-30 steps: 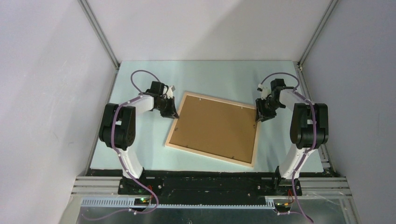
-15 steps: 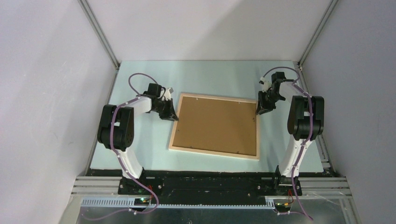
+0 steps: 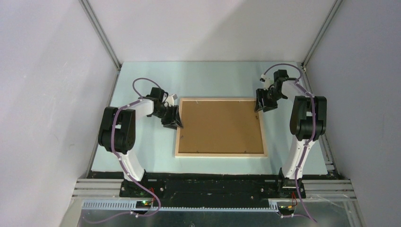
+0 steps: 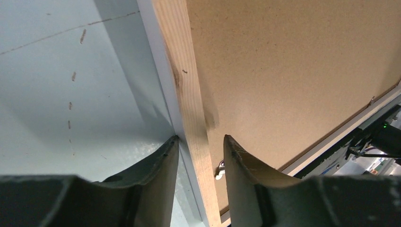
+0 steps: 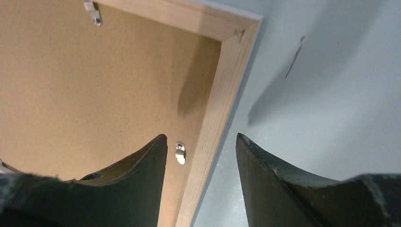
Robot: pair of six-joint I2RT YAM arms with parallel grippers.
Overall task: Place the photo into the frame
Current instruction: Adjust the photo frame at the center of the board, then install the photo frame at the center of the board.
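Note:
The frame (image 3: 220,154) lies face down on the table, square to its edges, pale wood rim up, with the brown backing board (image 3: 220,126) inside it. The photo is hidden or out of view. My left gripper (image 3: 174,120) is at the frame's left rail. In the left wrist view it (image 4: 201,138) stands open, one finger on each side of the wooden rail (image 4: 182,71). My right gripper (image 3: 261,105) is near the far right corner. It (image 5: 201,136) is open too, straddling the right rail (image 5: 222,90) without gripping it.
Small metal tabs (image 5: 180,152) (image 4: 219,170) sit on the backing board just inside the rails. The pale blue table (image 3: 213,80) is walled left, right and behind. The arm bases stand at the near edge.
The frame has turned from skewed to square with the table. Both grippers have opened on its rails. The left one moved nearer along the left rail, the right one a little farther back.

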